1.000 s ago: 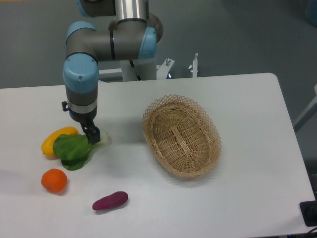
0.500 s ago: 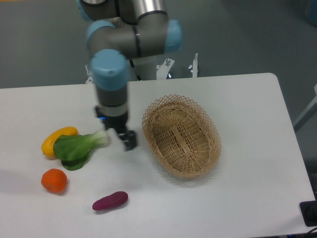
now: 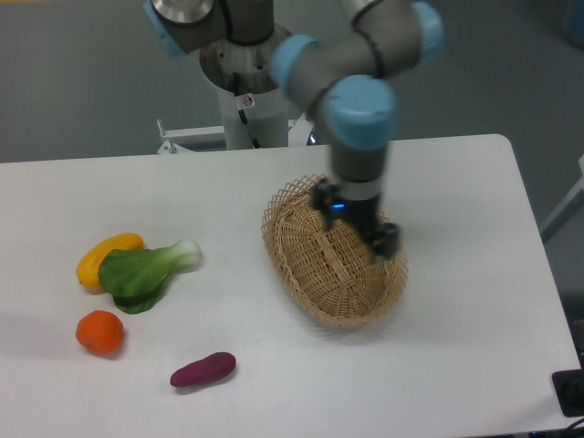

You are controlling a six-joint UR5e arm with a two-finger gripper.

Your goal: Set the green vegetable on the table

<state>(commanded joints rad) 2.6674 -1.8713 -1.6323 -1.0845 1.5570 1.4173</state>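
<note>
Bok choy [image 3: 143, 273] lies flat on the white table [image 3: 228, 201] at the left side, its pale stalk end pointing right and its dark leaves touching the yellow fruit [image 3: 103, 255] just behind it. An orange [image 3: 99, 331] sits near the leaves toward the front edge, and a purple sweet potato [image 3: 203, 369] lies farther right, apart from both. The gripper [image 3: 376, 239] hangs over the right half of the oval wicker basket [image 3: 310, 274], well apart from the vegetable, with nothing visible between its dark fingers. They blur into the basket's weave, so whether they stand apart or together cannot be told, nor whether they touch the wicker. The arm's wrist [image 3: 359, 137] hides part of the basket's far rim, and the arm's upper joints are cut off by the top edge of the view.
</note>
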